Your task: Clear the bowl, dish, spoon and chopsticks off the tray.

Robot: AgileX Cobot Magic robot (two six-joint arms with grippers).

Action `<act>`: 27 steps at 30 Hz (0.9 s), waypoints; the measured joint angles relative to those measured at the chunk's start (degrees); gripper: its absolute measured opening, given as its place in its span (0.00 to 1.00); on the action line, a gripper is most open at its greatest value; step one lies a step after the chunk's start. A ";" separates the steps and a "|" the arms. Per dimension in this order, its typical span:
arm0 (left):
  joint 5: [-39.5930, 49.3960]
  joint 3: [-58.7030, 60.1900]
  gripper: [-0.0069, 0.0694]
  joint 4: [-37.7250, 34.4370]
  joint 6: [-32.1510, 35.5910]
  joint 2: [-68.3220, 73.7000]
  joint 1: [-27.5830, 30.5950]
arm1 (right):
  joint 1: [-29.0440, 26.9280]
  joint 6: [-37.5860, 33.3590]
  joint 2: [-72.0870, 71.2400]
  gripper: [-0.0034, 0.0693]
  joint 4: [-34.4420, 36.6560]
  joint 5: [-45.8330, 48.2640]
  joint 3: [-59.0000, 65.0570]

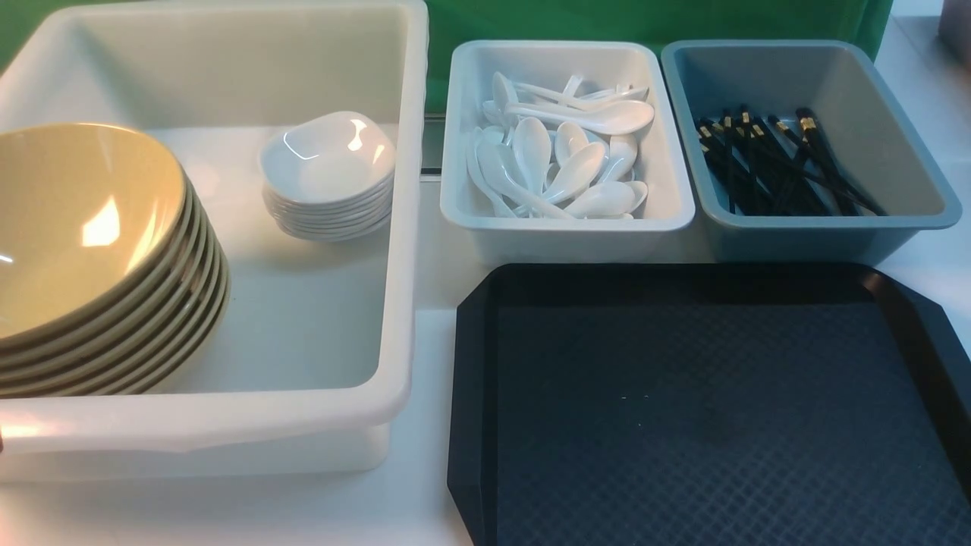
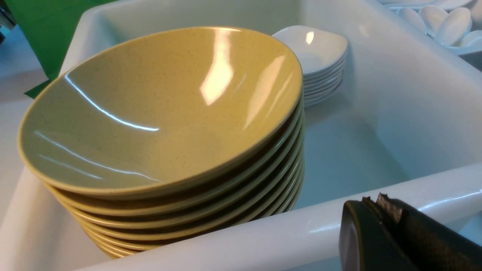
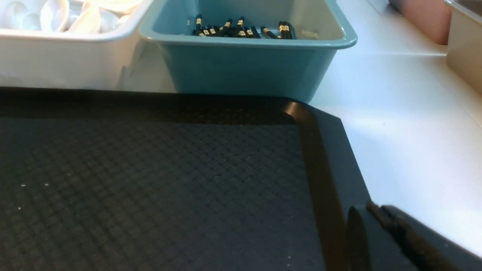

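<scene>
The black tray [image 1: 683, 417] [image 3: 150, 180] lies at the front right, its textured surface bare. The tan bowl [image 1: 76, 220] [image 2: 158, 109] tops a stack of several inside a big white tub. Beside it the small white dish [image 1: 328, 155] [image 2: 312, 47] tops its own stack. White spoons [image 1: 565, 155] fill a white bin, and black chopsticks [image 1: 774, 163] [image 3: 241, 30] lie in a blue-grey bin. My left gripper [image 2: 372, 201] is shut and empty, just outside the tub's near rim. My right gripper [image 3: 376, 209] is shut and empty over the tray's right rim. Neither gripper shows in the front view.
The big white tub [image 1: 402, 227] stands left of the tray. Behind the tray the white bin [image 1: 569, 224] and the blue-grey bin [image 1: 819, 227] sit side by side. A pink container [image 3: 425, 19] and a beige one [image 3: 467, 45] stand farther right.
</scene>
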 joint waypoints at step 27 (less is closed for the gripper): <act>-8.82 2.73 0.08 -0.69 0.19 -0.16 0.34 | 0.00 0.00 0.00 0.15 0.00 0.00 0.00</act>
